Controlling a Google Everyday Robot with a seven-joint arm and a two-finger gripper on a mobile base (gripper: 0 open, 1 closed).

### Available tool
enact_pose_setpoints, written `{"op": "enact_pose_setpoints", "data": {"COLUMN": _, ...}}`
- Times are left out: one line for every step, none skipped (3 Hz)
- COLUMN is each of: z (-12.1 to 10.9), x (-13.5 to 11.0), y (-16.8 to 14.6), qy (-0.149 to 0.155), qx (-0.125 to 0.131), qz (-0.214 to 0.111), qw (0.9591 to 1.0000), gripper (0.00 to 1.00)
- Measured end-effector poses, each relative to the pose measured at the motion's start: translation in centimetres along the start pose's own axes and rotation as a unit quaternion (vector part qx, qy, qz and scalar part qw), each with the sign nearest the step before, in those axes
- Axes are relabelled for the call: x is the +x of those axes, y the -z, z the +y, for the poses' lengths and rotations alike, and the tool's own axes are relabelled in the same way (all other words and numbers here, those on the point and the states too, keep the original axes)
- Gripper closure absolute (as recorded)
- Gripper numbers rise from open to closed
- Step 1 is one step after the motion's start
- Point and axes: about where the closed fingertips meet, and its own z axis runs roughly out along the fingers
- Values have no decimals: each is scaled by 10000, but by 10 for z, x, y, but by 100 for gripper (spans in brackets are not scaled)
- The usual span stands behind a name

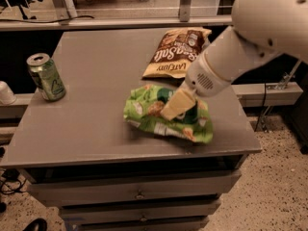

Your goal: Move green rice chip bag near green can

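Camera view. The two-finger gripper [169, 110], carried on a thick white arm [250, 42] that is seen entering from the upper right of the picture, is shown lifting the crinkled, bright lime-green rice chip bag [144, 113]. The gripper's pale beige tip is seen in contact with the middle of the bag, over its dark green oval. The gripper is closed on the bag.

The green rice chip bag is found directly beneath the gripper and spread to either side of it, being lifted off the flat grey table top [91, 129] close to the front edge. The small light green metal drink can [46, 77], with its silver top, is shown upright well apart from the gripper, towards the left of the picture, near the table's left edge. A brown-and-yellow chip bag [177, 52] is seen lying flat just beyond the gripper, on the far part of the table, partly covered by the arm. Grey drawer fronts [139, 195] are visible below the table top, under the gripper.
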Motion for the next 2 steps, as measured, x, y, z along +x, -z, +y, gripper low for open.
{"op": "enact_pose_setpoints", "data": {"z": -32, "x": -51, "y": 41, "qy": 597, "qx": 612, "qz": -229, "qw": 9961, "gripper": 100}}
{"op": "enact_pose_setpoints", "data": {"z": -35, "x": -65, "y": 54, "qy": 689, "qx": 733, "qz": -347, "qw": 9943, "gripper": 100}}
